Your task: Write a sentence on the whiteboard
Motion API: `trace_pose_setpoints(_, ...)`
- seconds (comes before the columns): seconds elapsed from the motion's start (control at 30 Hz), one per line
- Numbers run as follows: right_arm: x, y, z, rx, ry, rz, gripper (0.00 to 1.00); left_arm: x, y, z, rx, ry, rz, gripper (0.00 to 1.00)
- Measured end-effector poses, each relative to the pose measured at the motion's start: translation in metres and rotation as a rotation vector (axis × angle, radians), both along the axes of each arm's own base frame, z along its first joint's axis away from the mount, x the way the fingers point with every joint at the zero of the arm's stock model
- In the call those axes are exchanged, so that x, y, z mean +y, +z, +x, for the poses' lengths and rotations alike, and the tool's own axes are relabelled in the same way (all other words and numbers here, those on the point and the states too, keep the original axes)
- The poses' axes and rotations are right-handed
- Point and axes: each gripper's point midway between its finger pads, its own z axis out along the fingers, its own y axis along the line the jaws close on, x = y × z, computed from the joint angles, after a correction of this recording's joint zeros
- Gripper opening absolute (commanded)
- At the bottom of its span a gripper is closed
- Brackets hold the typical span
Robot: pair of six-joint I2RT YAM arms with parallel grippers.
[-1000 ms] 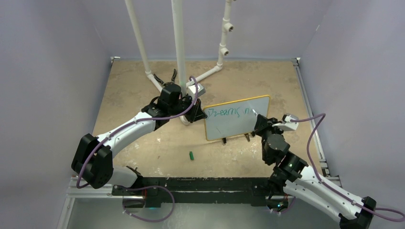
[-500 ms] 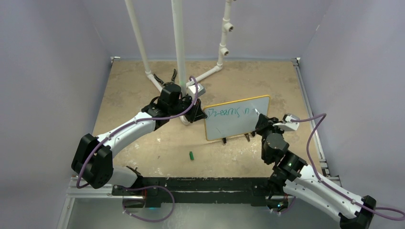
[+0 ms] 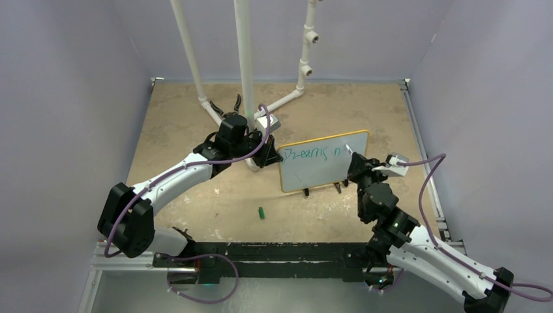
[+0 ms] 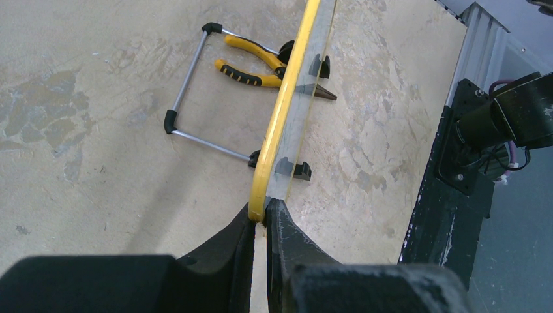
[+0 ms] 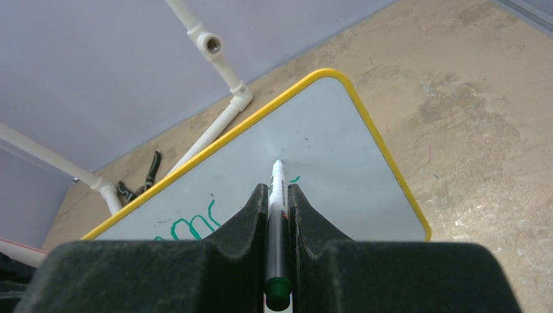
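Observation:
The whiteboard [image 3: 317,169] stands tilted on small black feet mid-table, with a yellow rim. Green lettering [image 3: 313,154] reading "Dreams n" runs along its top. My left gripper [image 3: 272,156] is shut on the board's left edge; in the left wrist view its jaws [image 4: 263,218] pinch the yellow rim [image 4: 285,111]. My right gripper [image 3: 355,166] is shut on a green-capped marker [image 5: 276,215]. The marker's tip [image 5: 278,163] touches the board [image 5: 326,150] right of the lettering [image 5: 192,225].
A green marker cap [image 3: 261,212] lies on the table in front of the board. White pipe frame [image 3: 244,72] stands behind. Yellow-handled pliers [image 4: 254,62] lie behind the board, and black pliers [image 3: 225,106] by the pipes. Black base rail [image 3: 261,251] at the near edge.
The right gripper with the marker has shifted slightly up. The left arm and board have not moved.

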Motion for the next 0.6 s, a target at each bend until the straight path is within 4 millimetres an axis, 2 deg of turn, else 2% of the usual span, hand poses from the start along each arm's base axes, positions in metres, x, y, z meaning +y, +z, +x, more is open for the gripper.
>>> trace_pose_setpoints(0.6, 0.009, -0.031, -0.003, 0.098, 0.035, 0.030, 0.00, 0.000, 0.000, 0.000, 0.000, 0.000, 0.000, 0.00)
